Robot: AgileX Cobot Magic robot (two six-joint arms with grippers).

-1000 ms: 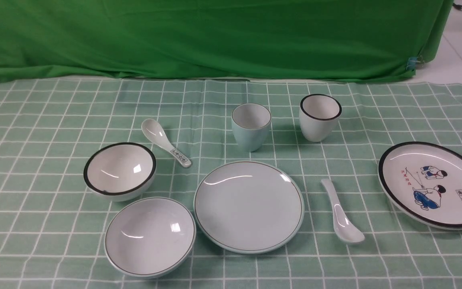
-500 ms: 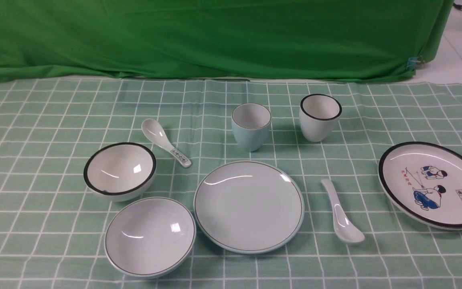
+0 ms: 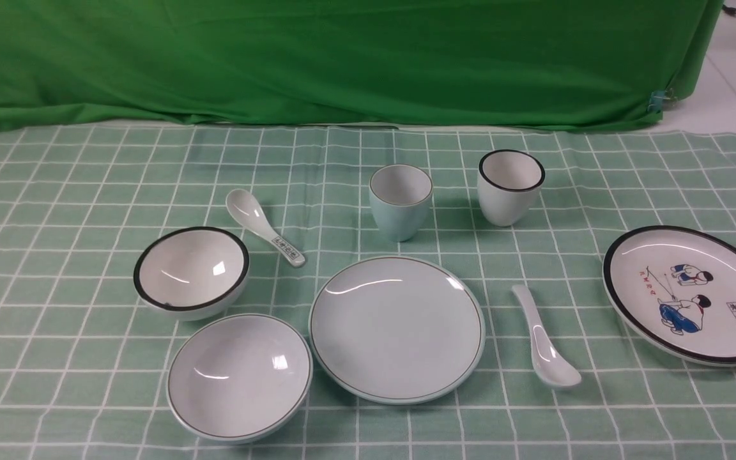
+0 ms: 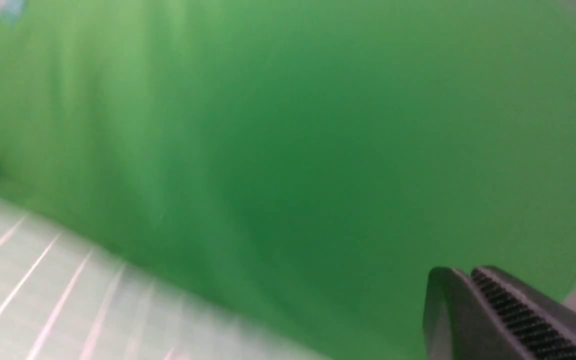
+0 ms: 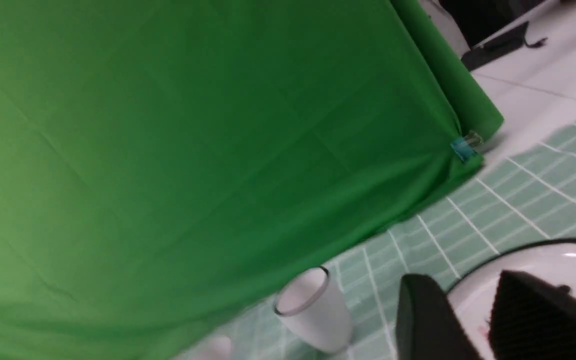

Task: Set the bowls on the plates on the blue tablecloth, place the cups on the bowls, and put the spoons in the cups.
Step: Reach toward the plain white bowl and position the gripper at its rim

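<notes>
— Gone from the front view's lower left corner is the left hand [image 4: 460,274]; its jaws are closed on nothing.

— And the right hand [image 5: 460,281] is partly open, empty, facing the white plate [image 5: 528,260]. The pale blue bowl [image 3: 239,377] lies left, just beside the pale blue plate [image 3: 397,329]; the left arm seems nearer.

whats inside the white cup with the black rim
Nothing shows inside the white cup: only its bare inner wall, nothing sticking up past the rim. Its near wall hides the very bottom.

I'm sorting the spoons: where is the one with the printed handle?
In the front view the patterned spoon lies left of centre, just behind the black-rimmed bowl and left of the pale blue cup.
</notes>
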